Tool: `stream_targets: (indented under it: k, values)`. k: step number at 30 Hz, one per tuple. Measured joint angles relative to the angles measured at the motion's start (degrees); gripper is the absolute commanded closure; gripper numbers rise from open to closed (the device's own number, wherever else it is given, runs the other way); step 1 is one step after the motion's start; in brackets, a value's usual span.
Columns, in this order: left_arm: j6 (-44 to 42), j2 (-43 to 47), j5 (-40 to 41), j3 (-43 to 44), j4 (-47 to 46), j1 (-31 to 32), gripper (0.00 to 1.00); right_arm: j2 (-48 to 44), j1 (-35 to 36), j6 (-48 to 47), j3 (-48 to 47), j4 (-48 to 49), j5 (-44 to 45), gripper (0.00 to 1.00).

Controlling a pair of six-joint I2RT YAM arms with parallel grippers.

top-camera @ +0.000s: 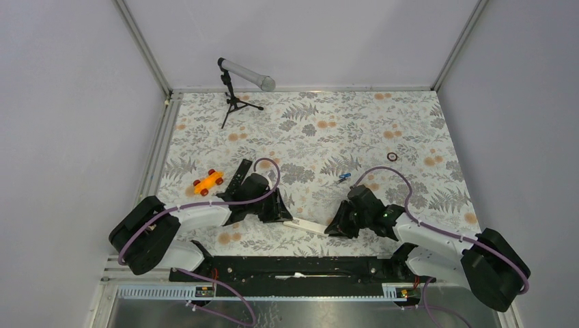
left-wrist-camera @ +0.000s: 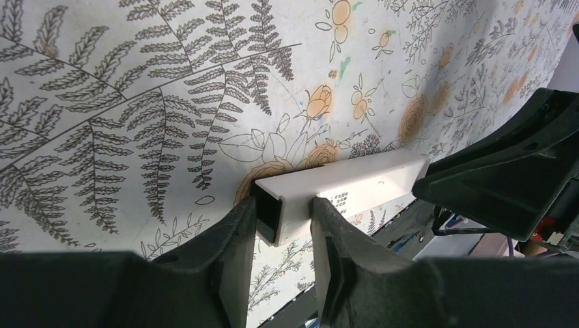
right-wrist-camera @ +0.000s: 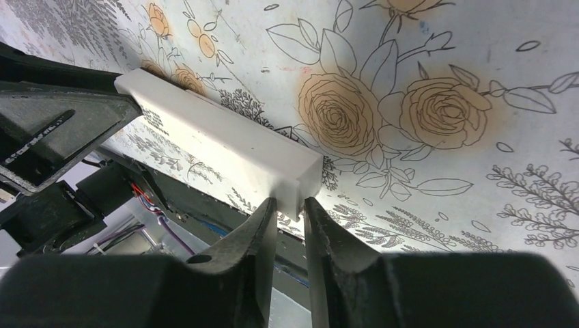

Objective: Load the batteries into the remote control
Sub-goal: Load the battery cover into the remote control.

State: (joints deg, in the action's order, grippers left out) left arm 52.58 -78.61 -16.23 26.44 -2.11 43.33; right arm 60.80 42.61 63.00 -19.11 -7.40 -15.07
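Note:
The white remote control [top-camera: 306,226] lies low over the flowered cloth near the front edge, between both arms. My left gripper [top-camera: 278,213] [left-wrist-camera: 283,208] is shut on its left end, where a dark hollow end face shows on the remote [left-wrist-camera: 341,188]. My right gripper [top-camera: 336,229] [right-wrist-camera: 289,205] is shut on the lower corner of the remote's [right-wrist-camera: 225,140] right end, its jaws close together. One small blue battery [top-camera: 344,177] lies on the cloth behind the right gripper, apart from both grippers. Another, dark battery lies right beside the blue one.
An orange toy car [top-camera: 208,182] and a flat black bar [top-camera: 239,178] lie behind the left arm. A microphone on a small tripod [top-camera: 235,85] stands at the back left. A black ring [top-camera: 392,156] lies at the right. The black base rail [top-camera: 293,266] runs along the front.

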Motion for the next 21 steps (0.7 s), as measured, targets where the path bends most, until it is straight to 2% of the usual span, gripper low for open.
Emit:
stream_targets:
  k: [15, 21]
  values:
    - [0.09, 5.95, 0.61, -3.32, 0.74, 0.50, 0.66, 2.75, -0.02, -2.25, -1.44, 0.92, 1.16, 0.74]
    - [0.72, 7.72, 0.59, -4.55, 1.33, 0.52, 0.73, 5.14, -0.02, -4.11, -3.02, 1.09, 1.07, 0.73]
